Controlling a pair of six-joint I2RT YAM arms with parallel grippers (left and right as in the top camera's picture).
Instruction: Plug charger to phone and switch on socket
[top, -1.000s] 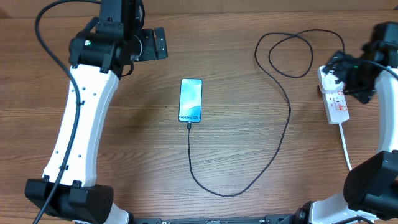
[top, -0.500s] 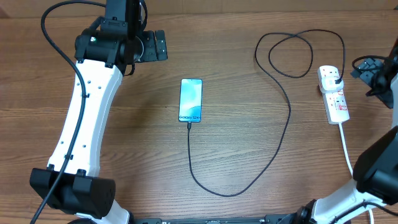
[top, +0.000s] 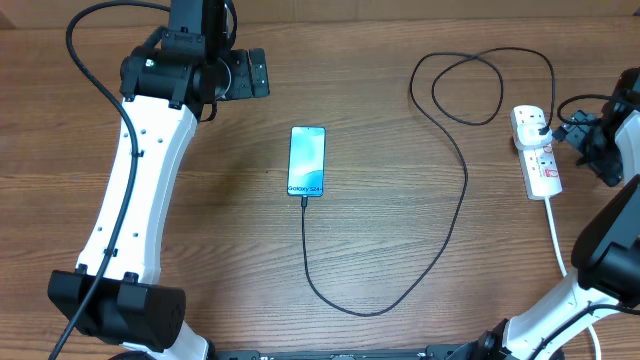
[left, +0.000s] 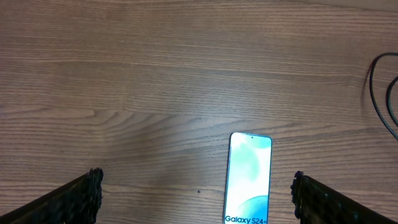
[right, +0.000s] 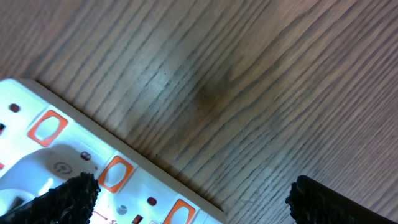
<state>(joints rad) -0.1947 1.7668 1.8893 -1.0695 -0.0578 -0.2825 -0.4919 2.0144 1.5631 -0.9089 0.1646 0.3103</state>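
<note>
Both my left fingers and my right fingers stand wide apart, holding nothing. The left pair hangs over the far-left part of the desk, well apart from the phone, which lies flat and screen-up near the middle. I judge that standoff is what lets the wrist view take in the phone without crowding it. The charger meets the phone's near edge, where its tip appears seated. From there it sweeps in a long slack loop across the desk to its white plug, which sits in the far end of the socket. With that much slack, nothing tugs on the phone. The right pair hovers just beside the socket's outer side, placed, I think, for the switch. The right wrist view shows orange-red switch marks, but I cannot tell whether any is on.
</note>
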